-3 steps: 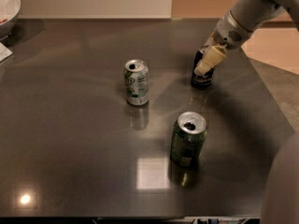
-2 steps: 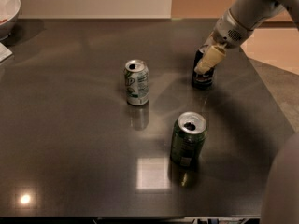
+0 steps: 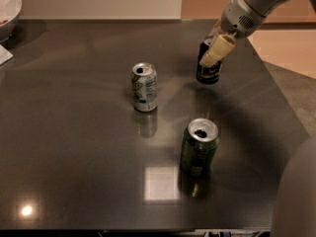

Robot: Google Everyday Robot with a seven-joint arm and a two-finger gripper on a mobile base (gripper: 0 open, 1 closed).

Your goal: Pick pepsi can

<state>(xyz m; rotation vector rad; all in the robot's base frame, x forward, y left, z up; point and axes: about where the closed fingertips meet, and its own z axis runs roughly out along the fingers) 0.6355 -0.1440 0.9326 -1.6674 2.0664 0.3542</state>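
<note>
The pepsi can (image 3: 207, 72) is dark blue and upright at the back right of the dark table (image 3: 74, 147). My gripper (image 3: 213, 51) comes down from the upper right and is shut on the can's upper part. One cream fingertip (image 3: 218, 50) lies across the can's front, and the can's top is partly hidden behind it. The can's base hangs slightly above the tabletop, with its dim reflection below.
A white-and-green can (image 3: 144, 87) stands upright left of the pepsi can. A dark green open can (image 3: 199, 147) stands nearer the front. A white bowl (image 3: 7, 9) sits at the far left corner. The table's right edge runs diagonally just beyond my gripper.
The pepsi can has risen a little off the table in my gripper's grasp. The other two cans have not moved.
</note>
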